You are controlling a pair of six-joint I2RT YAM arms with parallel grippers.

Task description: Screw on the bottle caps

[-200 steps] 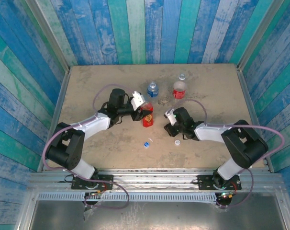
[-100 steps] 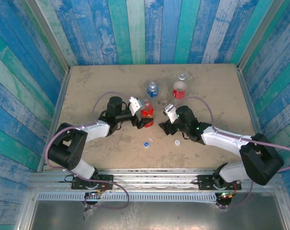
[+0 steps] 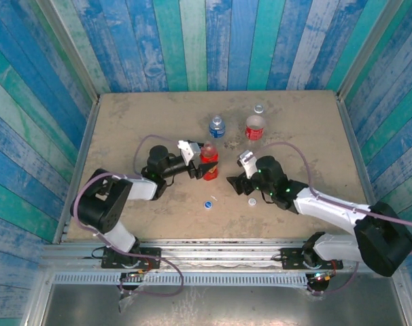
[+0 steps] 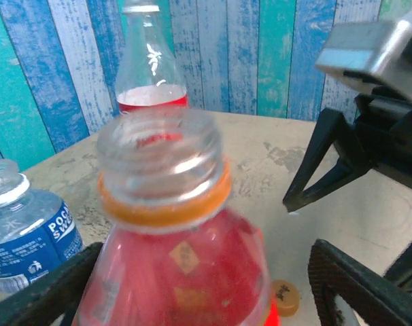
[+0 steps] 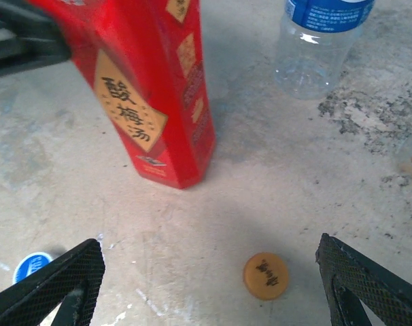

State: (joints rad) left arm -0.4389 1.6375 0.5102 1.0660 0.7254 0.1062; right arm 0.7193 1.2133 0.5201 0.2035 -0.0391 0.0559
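The all-red bottle stands uncapped at mid-table. My left gripper is open around it; in the left wrist view the bottle sits between the fingers, with a gap to the right one. My right gripper is open low over the table, and the orange-brown cap lies flat beneath its fingers. A blue cap and a white cap lie nearer the front. The blue-label bottle and red-label bottle stand uncapped behind.
Painted plank walls close in the sandy table at the back and sides. Both arms lie low, facing each other across the red bottle. Bare table lies at the left and right.
The left arm has kept its height and its gripper has opened off the red bottle, which stays standing. The right gripper has risen above the orange-brown cap.
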